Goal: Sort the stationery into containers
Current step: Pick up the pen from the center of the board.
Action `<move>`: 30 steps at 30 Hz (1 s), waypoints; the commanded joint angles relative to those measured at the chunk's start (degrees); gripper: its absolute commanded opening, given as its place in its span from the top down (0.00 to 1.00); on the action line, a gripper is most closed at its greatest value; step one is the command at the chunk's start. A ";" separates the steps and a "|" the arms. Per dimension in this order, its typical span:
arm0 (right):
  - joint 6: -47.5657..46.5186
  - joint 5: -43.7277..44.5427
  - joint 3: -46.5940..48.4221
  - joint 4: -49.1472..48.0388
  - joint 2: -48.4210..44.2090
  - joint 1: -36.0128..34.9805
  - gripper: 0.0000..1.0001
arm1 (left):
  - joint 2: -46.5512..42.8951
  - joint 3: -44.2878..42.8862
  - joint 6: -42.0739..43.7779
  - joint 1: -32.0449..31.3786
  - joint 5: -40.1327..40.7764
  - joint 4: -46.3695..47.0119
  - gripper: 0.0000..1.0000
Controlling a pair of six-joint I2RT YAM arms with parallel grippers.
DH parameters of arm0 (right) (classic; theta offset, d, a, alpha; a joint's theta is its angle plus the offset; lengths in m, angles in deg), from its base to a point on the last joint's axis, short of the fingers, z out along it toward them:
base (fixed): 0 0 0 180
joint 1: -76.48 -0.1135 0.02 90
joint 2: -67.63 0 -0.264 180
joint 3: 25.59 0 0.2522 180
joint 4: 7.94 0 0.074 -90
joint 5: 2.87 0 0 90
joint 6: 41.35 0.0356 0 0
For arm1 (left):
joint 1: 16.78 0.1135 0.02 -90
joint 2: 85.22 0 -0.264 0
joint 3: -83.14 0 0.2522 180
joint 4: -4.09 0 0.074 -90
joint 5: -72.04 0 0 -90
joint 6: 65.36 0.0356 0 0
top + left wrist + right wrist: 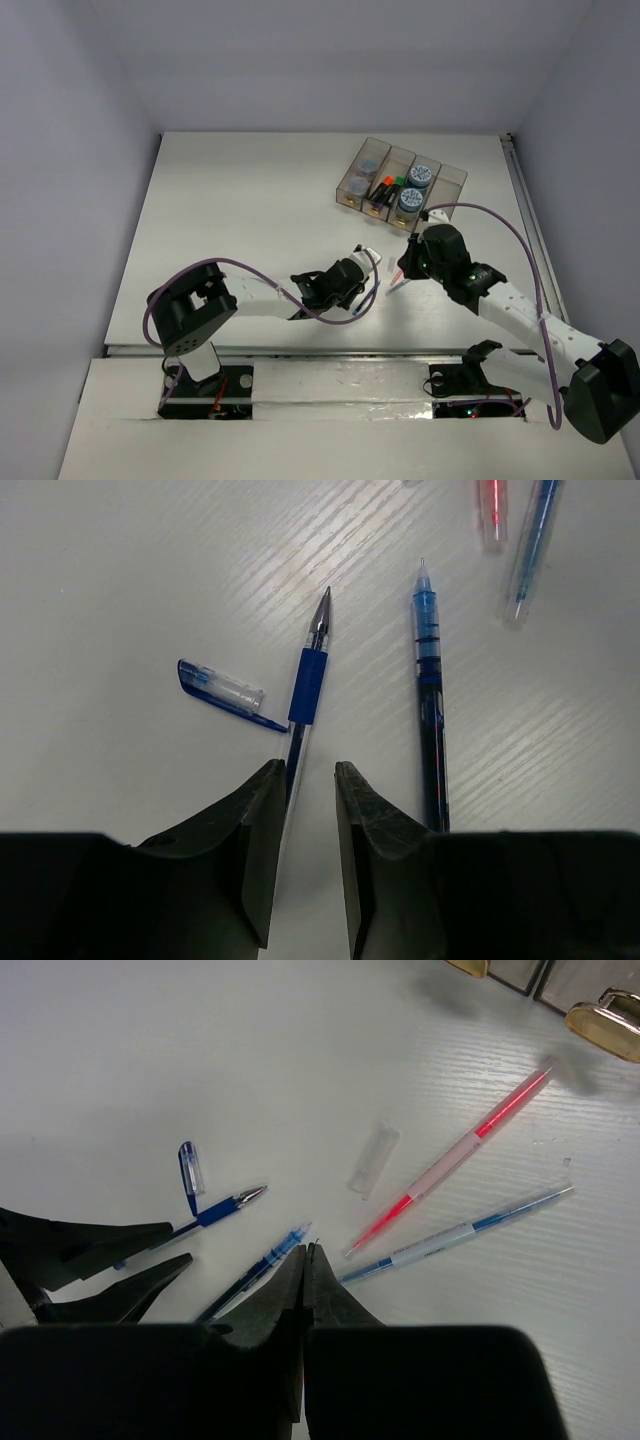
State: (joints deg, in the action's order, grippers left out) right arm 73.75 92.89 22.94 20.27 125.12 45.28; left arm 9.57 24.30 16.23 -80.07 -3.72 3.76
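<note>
1. Left hand (310,772) is low over the surface (250,200). Its jaws are at a narrow gap either side of the shaft of a blue-grip pen (308,685), and it doesn't look like they're squeezing it.
2. A loose blue cap (220,688) lies at that pen's 9 o'clock, and a darker blue pen (428,670) lies at its 3 o'clock.
3. Right hand (305,1250) is pinched fully closed with nothing in it, tip just beside the darker pen's point.
4. A red pen (460,1155) and a light blue pen (470,1228) lie at its 2 o'clock, with a clear cap (373,1157) near them.
5. The bins (450,180) sit at the surface's 1 o'clock, holding patterned rolls (423,175) and markers (385,187).
</note>
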 commanded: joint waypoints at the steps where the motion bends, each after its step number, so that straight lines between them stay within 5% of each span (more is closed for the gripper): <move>1: -0.14 0.31 0.13 -2.42 -0.01 0.00 1.00 | -0.04 -1.50 0.67 -0.17 1.58 2.30 0.75; 20: -0.14 -0.84 0.74 -2.77 1.22 0.00 0.98 | 3.65 -1.68 2.34 -0.17 2.28 3.09 0.77; 24: -0.05 -1.89 1.18 -3.03 1.74 0.00 0.89 | 4.18 -0.89 2.08 -0.17 3.16 3.62 0.88; 25: -0.05 -1.89 1.36 -3.21 1.92 0.00 0.87 | 4.18 -0.54 1.73 -0.17 3.60 3.71 1.00; 30: 0.30 -3.21 1.97 -4.61 3.94 0.00 0.59 | 1.38 3.24 0.85 -0.17 5.00 5.28 1.00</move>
State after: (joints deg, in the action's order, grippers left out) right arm 74.06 91.12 22.96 19.79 127.99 45.28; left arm 12.93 24.89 17.76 -80.44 -0.79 9.09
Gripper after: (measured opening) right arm 0.371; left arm 0.058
